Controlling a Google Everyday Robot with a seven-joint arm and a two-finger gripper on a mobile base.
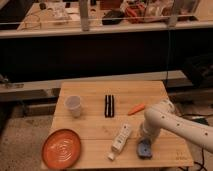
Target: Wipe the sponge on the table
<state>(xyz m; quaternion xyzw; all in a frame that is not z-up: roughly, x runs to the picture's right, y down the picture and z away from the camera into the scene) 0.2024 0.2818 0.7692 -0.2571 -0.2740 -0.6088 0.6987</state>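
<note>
Plank table (95, 127) — pale grain, jaws at roundish blue sponge (144, 149)

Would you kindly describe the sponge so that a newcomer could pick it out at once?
On the light wooden table, look to the near right corner, where the robot's white arm reaches down. The sponge lies under the gripper, right of the white bottle; it is the only small blue thing there.

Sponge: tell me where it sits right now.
The sponge lies low and right in the camera view, near the table's front edge, just right of the white bottle, with the claw directly above it.
</note>
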